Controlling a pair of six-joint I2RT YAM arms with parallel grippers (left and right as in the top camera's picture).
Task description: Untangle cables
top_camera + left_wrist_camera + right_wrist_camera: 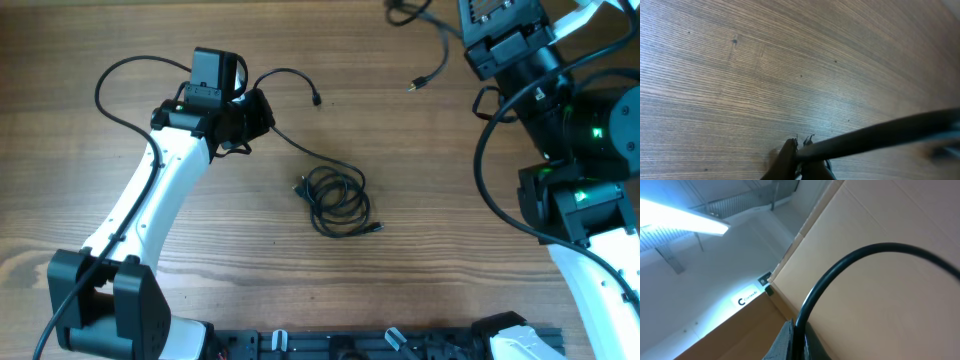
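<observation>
The left hand (256, 113), clenched on a cable (300, 150) near the worktop's (450, 260) middle, likely means to draw out the coil (338, 200). The right hand (796, 344) grips another cord (885, 245) apart.

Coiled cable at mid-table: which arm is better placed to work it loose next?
Left, probably. The left gripper sits nearest the coiled cable and seems to pinch its tail; the right gripper is up at the far edge with a second cable.
</observation>
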